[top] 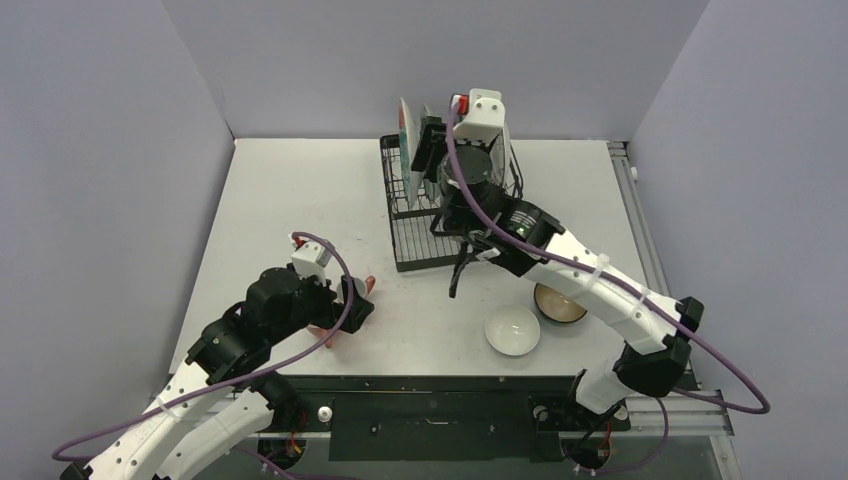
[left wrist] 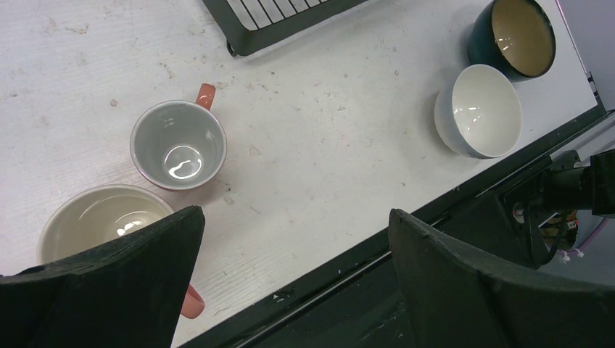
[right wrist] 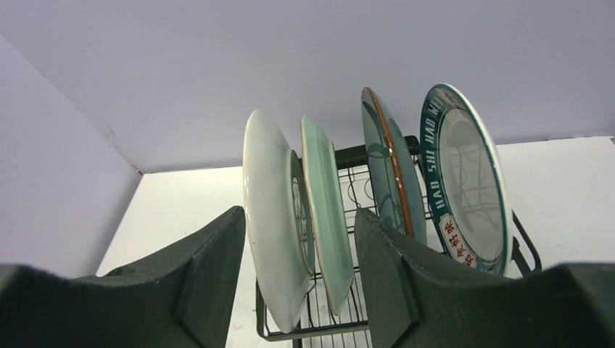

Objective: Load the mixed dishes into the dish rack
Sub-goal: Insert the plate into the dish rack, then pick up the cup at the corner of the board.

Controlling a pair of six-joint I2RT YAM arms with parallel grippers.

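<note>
The black wire dish rack stands at the table's back middle. In the right wrist view several plates stand upright in its slots: a white one, a pale teal one, a teal one with a red-orange rim and a green-rimmed lettered one. My right gripper is open above the rack, its jaws framing the white and pale teal plates. My left gripper is open and empty over the table's front left. Two orange mugs stand upright beside it, one in full view, one partly hidden by my left finger.
A white bowl and a dark bowl with a gold inside sit on the table at the front right, also in the top view. The rack's flat lower tray reaches toward the mugs.
</note>
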